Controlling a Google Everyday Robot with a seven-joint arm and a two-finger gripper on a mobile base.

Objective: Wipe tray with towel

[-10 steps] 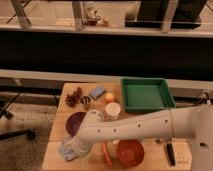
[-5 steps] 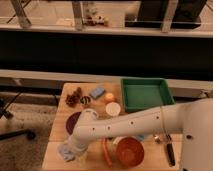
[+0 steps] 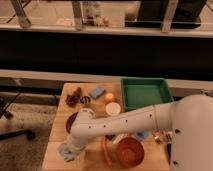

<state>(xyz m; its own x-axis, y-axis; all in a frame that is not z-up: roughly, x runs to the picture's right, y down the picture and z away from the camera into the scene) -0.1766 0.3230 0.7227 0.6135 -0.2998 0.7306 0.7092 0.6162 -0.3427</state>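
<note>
The green tray [image 3: 145,95] lies at the back right of the wooden table, with nothing in it. The pale grey-blue towel [image 3: 64,151] is bunched up at the front left corner. My white arm reaches from the right across the table front. My gripper [image 3: 75,154] points down on the towel's right edge, open, with its tips a little above the cloth. The gripper is far from the tray.
A purple bowl [image 3: 71,122] is partly hidden behind my arm. A blue sponge [image 3: 97,92], an orange [image 3: 109,97], a white cup [image 3: 113,108] and brown pinecones [image 3: 74,97] lie at the table's back left. A red-brown bowl [image 3: 131,151] and an orange stick-shaped thing [image 3: 106,152] sit at the front.
My forearm has sunk a little lower over the table front, and the gripper has come down closer to the towel. Nothing else has moved.
</note>
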